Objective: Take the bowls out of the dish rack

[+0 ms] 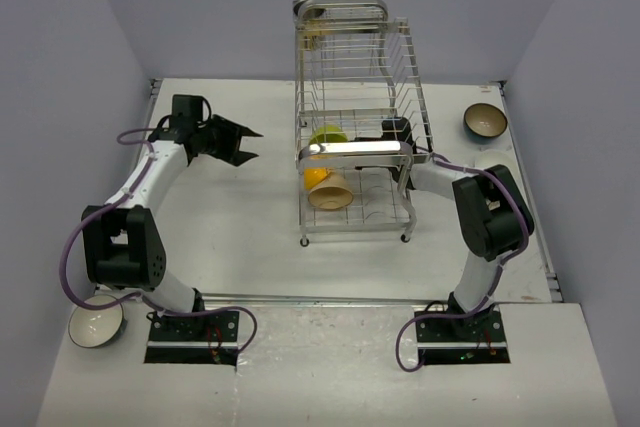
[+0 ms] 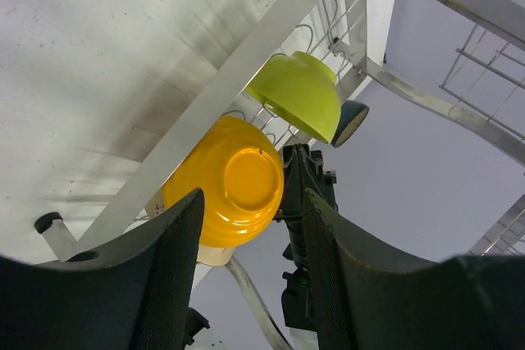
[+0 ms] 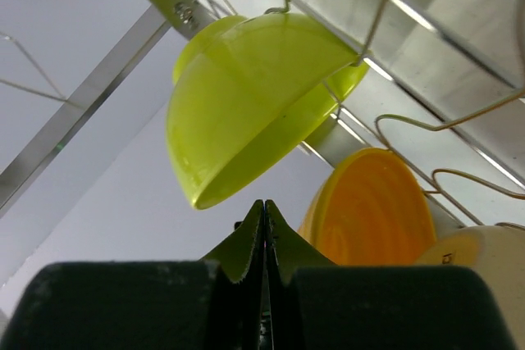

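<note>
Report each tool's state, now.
Left tool: open, holding nothing.
Right tool: shut, holding nothing, close by the lime bowl.

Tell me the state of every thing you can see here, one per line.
Tall chrome wire dish rack: upright, three bowls inside.
Lime-green bowl: on edge in rack.
Orange bowl: on edge in rack.
Cream bowl: tipped in rack.
Dark teal bowl: upright on table, out of rack.
White bowl: upright beside left arm's base.
Left tool: open, empty.
Right tool: shut, empty, reaching into rack.
</note>
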Available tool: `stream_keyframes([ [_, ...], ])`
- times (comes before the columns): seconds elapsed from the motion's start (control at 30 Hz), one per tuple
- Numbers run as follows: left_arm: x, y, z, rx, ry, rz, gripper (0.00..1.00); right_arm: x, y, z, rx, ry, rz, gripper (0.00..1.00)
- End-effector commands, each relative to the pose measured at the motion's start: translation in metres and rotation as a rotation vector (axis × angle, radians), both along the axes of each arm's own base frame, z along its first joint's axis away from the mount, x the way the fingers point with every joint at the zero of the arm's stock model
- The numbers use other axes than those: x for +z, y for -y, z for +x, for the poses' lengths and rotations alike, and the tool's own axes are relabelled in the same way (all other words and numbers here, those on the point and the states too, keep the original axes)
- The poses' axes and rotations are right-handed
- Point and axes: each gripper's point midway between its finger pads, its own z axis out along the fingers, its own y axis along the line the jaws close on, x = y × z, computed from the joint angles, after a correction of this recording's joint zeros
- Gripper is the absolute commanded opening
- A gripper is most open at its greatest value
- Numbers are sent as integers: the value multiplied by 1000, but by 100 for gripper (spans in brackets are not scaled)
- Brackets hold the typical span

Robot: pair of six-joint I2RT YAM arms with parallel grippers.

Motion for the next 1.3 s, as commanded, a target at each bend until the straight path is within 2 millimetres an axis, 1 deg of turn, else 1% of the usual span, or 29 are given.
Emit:
stream_keyframes([
  [0.0,1,0,0,-30,38,0,52,41,-6,12,-53,10,170,0],
  [0.13,2,1,-1,-36,41,-3,53,50,-3,11,-58,27,175,0],
  [0.17,1,1,-2,-37,40,-4,53,55,-1,10,-54,39,176,0],
  [0.27,-2,1,-4,-40,33,-5,53,58,3,6,-55,46,169,0],
  [0.47,2,3,-5,-45,49,-15,52,59,9,1,-25,88,148,0],
  [0.6,1,3,-7,-48,48,-19,53,64,12,2,-10,140,151,0],
  [0.77,-1,4,-10,-53,46,-25,53,63,20,0,-10,159,141,0],
  [0.9,-2,5,-12,-57,47,-35,53,70,19,1,37,218,158,0],
  [0.97,-2,6,-12,-58,47,-37,53,69,19,2,52,232,162,0],
  [1.1,-4,6,-14,-62,48,-41,53,77,13,-3,124,283,159,0],
  [1.17,-4,7,-16,-65,48,-49,53,77,10,-1,167,295,163,0],
  [1.27,-3,7,-15,-66,55,-48,53,73,12,-7,202,317,144,0],
])
